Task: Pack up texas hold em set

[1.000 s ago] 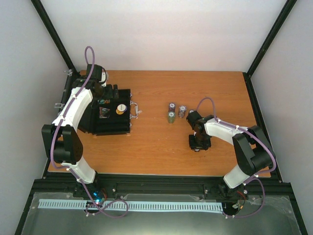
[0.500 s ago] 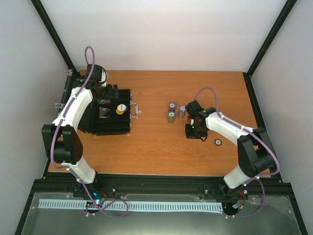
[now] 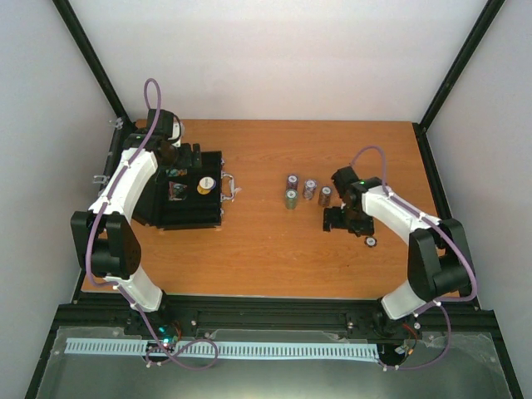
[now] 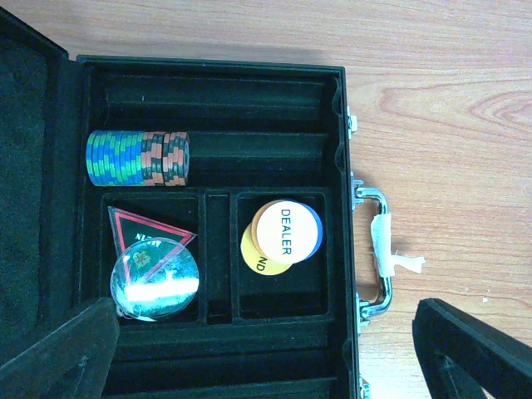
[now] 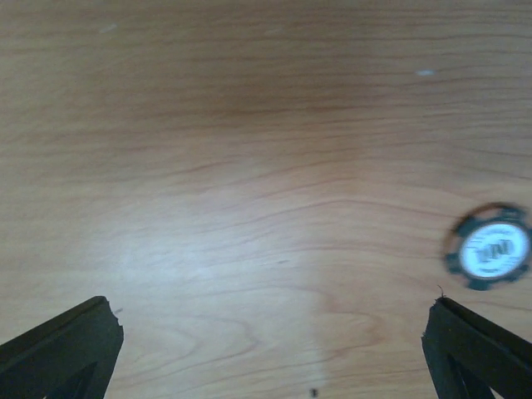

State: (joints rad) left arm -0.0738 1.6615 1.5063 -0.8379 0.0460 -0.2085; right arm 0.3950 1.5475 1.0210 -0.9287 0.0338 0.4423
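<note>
The right gripper [image 5: 270,309] hangs over the surface [image 5: 208,125], fingers spread and empty. A single flat chip [image 5: 490,248] lies off-centre, just beside one finger, not between them. The left gripper [image 4: 266,332], fingers also spread, hovers over the open case [image 4: 216,75], well apart from the chip.

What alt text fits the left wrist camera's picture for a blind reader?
An open black case on a wooden table, seen from above, holds a row of striped chips in one slot, a triangular token partly under a glassy disc, and stacked dealer discs beside them.
</note>
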